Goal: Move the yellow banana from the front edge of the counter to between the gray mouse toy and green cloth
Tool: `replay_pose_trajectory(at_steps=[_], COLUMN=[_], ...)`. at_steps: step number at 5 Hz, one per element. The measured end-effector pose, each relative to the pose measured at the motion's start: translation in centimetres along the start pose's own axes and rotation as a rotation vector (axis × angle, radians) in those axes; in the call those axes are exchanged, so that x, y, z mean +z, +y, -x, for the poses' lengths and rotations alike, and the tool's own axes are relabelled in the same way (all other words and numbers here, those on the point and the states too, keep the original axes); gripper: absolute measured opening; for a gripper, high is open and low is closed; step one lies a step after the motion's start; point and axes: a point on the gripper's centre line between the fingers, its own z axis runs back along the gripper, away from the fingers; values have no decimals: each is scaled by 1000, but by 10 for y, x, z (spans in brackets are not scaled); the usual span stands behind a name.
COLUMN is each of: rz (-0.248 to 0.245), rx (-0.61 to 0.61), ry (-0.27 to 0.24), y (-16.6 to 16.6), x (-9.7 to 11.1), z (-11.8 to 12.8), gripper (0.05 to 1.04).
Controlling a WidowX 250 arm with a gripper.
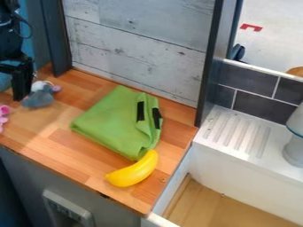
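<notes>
The black gripper hangs at the left edge, low over the wooden counter, right beside a small grey plush toy with a white and pink part at its top. A folded green cloth with two black strips lies mid-counter, well to the right of the gripper. The yellow banana rests near the counter's front right corner, its upper end against the cloth's lower corner. Pink objects are partly cut off by the left edge, a little below the gripper.
Behind the wooden counter stands a grey plank wall between dark posts. At the right are a white ridged drainboard, a white and grey object on it, and a wood-floored basin below.
</notes>
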Motion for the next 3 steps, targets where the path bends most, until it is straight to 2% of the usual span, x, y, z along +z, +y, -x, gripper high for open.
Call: replay_pose_trajectory(at_steps=[1,2,3], rz=[13,46,47], rx=[-13,-225,-366], ry=[28,-27,-69], y=[-4,-36,-71], x=[-9,0,7], z=[2,6,16], gripper=[1000,1000,1000])
